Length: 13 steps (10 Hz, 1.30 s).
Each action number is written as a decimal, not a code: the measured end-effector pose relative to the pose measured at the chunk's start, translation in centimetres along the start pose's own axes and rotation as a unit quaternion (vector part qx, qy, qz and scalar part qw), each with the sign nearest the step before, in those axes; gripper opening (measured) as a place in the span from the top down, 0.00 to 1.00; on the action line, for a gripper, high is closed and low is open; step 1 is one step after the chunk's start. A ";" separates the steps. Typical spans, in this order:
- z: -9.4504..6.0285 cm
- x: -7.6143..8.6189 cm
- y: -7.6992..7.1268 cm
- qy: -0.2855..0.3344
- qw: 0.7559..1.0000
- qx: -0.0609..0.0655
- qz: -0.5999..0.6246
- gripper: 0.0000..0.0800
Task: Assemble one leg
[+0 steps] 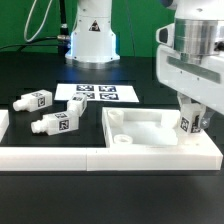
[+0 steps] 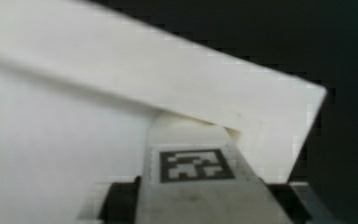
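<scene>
Exterior view: robot arm down at the exterior view's right, fingers [image 1: 191, 124] closed on a leg [image 1: 190, 122], a chunky white peg with a black-and-white square tag on its side, held upright at the corner of the large white square panel [image 1: 150, 132] nearest that side. Lower end of the held leg at or just above the panel's raised rim (contact cannot be told from here). Small round boss [image 1: 122, 141] visible inside the panel near its front corner on the exterior view's left. Three more legs on the black surface [image 1: 40, 75] toward the exterior view's left, all lying on their sides: two [image 1: 32, 100] farther back, the other [image 1: 57, 124] nearer the front, close together but apart. Marker board [image 1: 95, 93] flat on the surface behind the panel, in front of the white robot base [image 1: 90, 35]. Long white border rail [image 1: 105, 157] running along the front edge, just beside the panel. Wrist view: held leg [image 2: 194, 175] seen side-on between the dark finger pads [image 2: 119, 200], tag facing the camera, white panel [image 2: 87, 110] filling most of the background, its corner right by the leg's far end.
</scene>
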<state>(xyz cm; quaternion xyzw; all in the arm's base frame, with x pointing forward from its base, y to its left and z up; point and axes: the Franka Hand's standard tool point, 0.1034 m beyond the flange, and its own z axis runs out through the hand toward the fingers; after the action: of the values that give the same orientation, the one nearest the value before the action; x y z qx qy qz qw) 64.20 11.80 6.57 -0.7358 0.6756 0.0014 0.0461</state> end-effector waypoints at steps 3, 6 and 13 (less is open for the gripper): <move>0.0 0.1 0.0 -0.007 0.994 0.011 0.112 0.64; 0.1 0.2 0.0 -0.009 0.980 0.010 0.198 0.64; -8.7 -0.6 -1.6 -0.042 0.995 0.042 0.075 0.20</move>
<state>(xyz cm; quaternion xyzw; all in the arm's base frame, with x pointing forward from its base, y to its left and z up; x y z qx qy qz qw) 65.22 11.89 15.34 -0.6799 0.7256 0.0073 0.1055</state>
